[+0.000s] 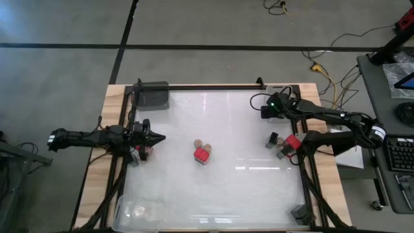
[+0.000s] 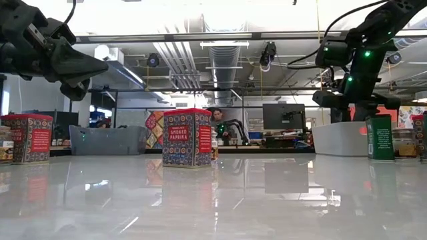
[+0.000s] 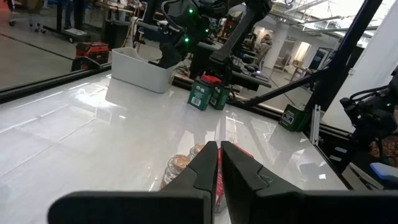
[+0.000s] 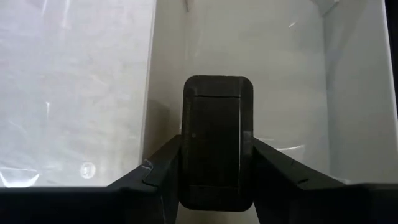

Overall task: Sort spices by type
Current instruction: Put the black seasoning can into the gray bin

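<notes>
Step in hand: we judge the right tool (image 4: 216, 186) is about to drop a black blocky spice container (image 4: 216, 140) into the pale bin (image 4: 348, 93) at the tabletop's far right corner.
Right tool state: fingers clamped on the container's two long sides, over the bin's interior.
Release advice: we would centre the container well inside the bin walls, lower it, then open evenly so it does not tip.
Left tool (image 1: 157, 138): at the left edge of the tabletop, fingers pressed nearly together, holding nothing.
Near spices: red spices (image 1: 141, 151) just beside the left tool.
Middle spices: one red block (image 1: 202, 155) touching two round tan-topped jars (image 1: 203, 145); its printed label (image 2: 187, 139) reads smoked paprika.
Right spices: dark green-labelled blocks (image 3: 200, 97) and a red one (image 1: 293, 142), near the right edge.
Tabletop (image 1: 226, 188): glossy white, mirror-like, probably slippery.
Container surface: matte, rounded corners, rigid.
</notes>
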Robot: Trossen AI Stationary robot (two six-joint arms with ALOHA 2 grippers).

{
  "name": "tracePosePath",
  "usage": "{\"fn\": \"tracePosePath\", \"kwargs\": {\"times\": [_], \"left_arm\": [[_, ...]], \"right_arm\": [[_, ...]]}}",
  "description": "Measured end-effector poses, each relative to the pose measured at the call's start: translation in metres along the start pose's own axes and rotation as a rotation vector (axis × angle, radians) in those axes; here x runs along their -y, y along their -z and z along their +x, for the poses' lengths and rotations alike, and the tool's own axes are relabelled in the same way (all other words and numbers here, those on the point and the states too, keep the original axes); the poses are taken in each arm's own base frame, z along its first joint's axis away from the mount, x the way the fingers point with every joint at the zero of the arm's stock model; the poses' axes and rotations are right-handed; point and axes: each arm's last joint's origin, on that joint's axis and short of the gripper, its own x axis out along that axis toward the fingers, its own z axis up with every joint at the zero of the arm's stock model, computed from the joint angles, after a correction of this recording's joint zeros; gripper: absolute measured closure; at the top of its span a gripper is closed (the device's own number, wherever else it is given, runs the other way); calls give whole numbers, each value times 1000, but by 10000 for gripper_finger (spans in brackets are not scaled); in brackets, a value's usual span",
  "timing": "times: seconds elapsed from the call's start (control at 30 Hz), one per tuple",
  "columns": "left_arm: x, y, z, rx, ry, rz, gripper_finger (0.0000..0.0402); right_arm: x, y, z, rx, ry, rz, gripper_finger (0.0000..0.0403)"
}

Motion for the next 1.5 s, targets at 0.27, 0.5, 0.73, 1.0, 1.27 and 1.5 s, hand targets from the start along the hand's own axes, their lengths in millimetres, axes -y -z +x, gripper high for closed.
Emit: {"fn": "tracePosePath", "kwargs": {"times": [0.27,0.5,0.73,1.0,1.27,1.5], "left_arm": [[0,0,0,0,0,0,398],[0,0,0,0,0,0,398],[0,0,0,0,0,0,398],[0,0,0,0,0,0,398],[0,0,0,0,0,0,398],[0,0,0,0,0,0,398]], "right_arm": [[-4,-10,-11,14,-3,-11,205],[-7,-23,-32,-8,26,-7,156],[-7,-25,-67,-89,75,-11,125],[-19,-22,-114,-200,-71,49,110],[-41,8,-128,-315,-128,113,86],[-53,34,-126,-379,-71,175,56]]}}
